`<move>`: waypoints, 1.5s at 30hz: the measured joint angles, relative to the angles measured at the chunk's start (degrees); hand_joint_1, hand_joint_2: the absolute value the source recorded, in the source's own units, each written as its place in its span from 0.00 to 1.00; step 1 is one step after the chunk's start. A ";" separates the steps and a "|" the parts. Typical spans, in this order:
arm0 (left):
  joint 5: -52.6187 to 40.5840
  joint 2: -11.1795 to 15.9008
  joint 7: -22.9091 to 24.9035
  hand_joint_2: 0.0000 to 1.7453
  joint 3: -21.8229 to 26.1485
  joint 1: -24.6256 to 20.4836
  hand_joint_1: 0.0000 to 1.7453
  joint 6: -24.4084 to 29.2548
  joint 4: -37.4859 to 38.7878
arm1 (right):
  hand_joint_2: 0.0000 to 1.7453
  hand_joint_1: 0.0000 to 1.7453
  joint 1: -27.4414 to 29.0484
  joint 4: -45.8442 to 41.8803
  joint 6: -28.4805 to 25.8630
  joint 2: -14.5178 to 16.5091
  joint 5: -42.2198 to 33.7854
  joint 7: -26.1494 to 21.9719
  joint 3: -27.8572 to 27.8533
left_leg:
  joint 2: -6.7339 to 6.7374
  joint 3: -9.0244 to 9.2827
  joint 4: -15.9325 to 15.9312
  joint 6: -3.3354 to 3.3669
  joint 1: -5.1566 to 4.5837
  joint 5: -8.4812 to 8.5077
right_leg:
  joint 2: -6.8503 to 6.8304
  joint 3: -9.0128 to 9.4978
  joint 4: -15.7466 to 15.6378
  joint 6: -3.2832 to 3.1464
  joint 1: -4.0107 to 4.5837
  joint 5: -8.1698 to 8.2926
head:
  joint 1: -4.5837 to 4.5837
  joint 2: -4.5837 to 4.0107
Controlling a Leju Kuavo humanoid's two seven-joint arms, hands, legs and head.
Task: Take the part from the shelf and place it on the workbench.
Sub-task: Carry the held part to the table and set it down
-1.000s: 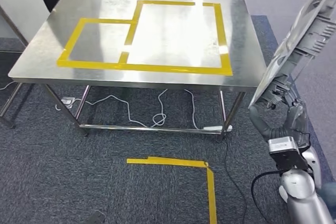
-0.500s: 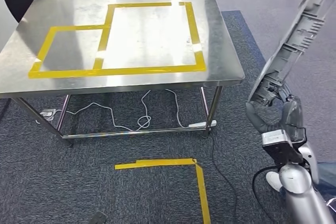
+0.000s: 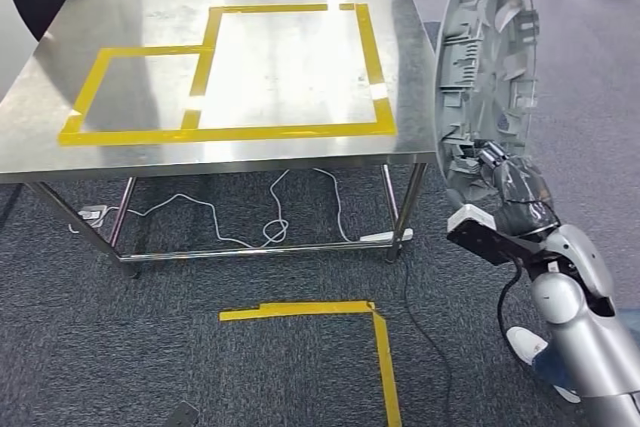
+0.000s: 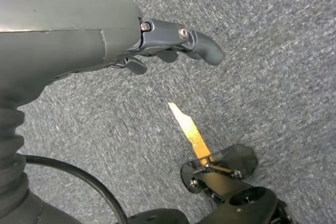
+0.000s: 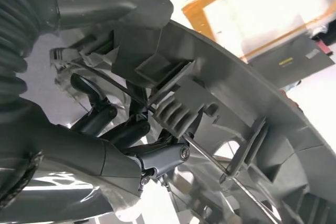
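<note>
Upright, part (image 3: 483, 67) above right robot hand (image 3: 507, 187)

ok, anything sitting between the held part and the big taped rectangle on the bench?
No. In the head view only bare steel runs from the part, gripped low by the right hand, across the workbench edge to the taped rectangle.

Right hand (image 3: 507, 187) grips the part (image 3: 483, 77) beside the workbench (image 3: 226, 152).
</note>
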 joint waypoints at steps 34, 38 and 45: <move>-0.82 -0.10 0.36 1.00 0.02 -0.63 0.00 2.03 0.00 | 1.00 1.00 -1.03 3.48 -4.77 -0.10 5.12 0.21 6.94 | -0.41 -1.26 0.78 -0.90 0.08 0.17 | 0.17 -0.20 -0.13 -1.58 0.12 -0.04 | -0.38 0.00; -0.88 -0.15 0.36 1.00 0.02 -0.61 0.00 2.15 0.00 | 1.00 1.00 -1.09 3.10 -4.70 -0.10 5.37 0.11 7.13 | -0.42 -6.02 12.24 -1.77 0.33 -6.08 | 0.05 -0.11 -0.22 -2.63 0.05 0.04 | -0.81 0.00; -0.89 -0.12 0.38 1.00 0.01 -0.65 0.00 2.24 0.01 | 1.00 1.00 -0.98 2.66 -4.68 -0.11 5.47 -0.27 7.39 | -0.30 -1.57 2.30 -0.02 -0.10 0.30 | 0.11 0.15 -0.14 -2.43 0.68 -0.19 | -0.78 0.00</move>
